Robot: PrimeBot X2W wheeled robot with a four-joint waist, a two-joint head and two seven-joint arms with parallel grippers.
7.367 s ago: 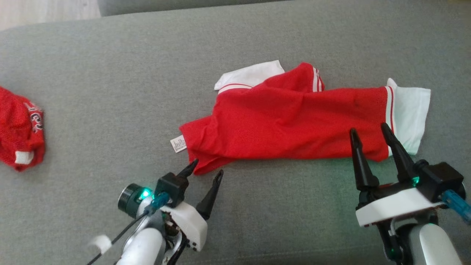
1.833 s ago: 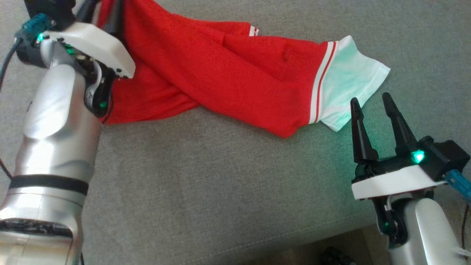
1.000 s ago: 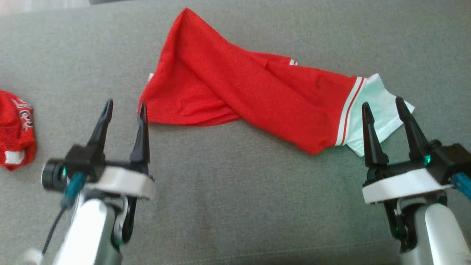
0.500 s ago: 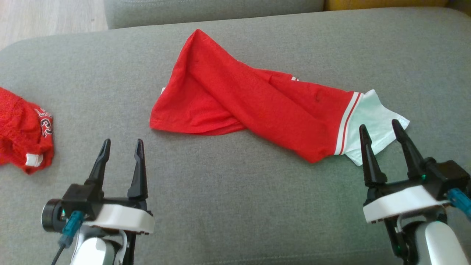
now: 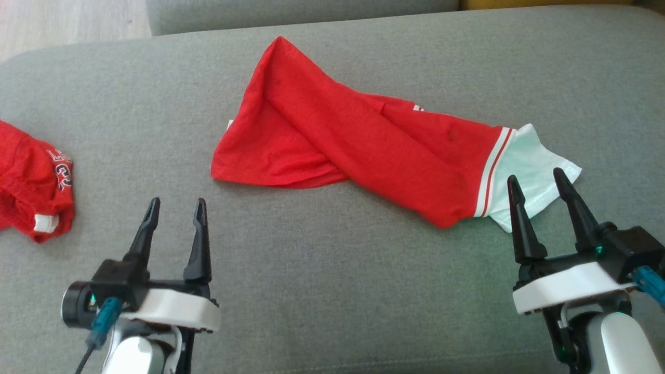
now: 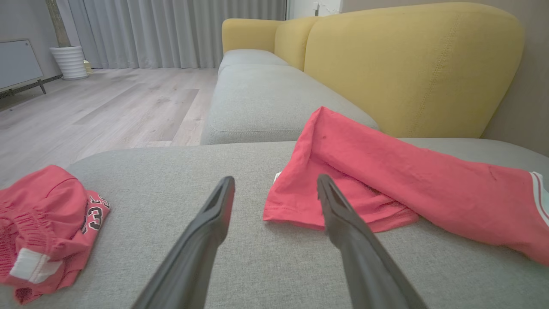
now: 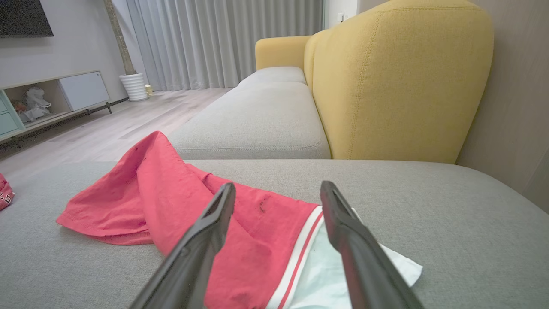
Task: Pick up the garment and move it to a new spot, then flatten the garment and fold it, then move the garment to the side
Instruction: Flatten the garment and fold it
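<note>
1. Head view: red mesh garment with white striped end point(image 5: 363, 140) lies twisted on grey sofa cushion point(image 5: 332, 280).
2. Left pincer point(image 5: 177, 202), spread apart and empty, sits nearer than its left hem.
3. Right pincer point(image 5: 534, 175), also apart, is beside the white end.

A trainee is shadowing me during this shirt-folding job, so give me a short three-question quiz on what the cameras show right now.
1. True or false: the left gripper is gripping the red shirt.
2. Which part of the shirt lies nearest the right gripper? A) red hem B) white sleeve C) label
3. What else lies on the grey cushion, and on which side of the head view?

Key
1. False: it is open and short of the shirt.
2. B
3. A second red garment, at the left.
</note>
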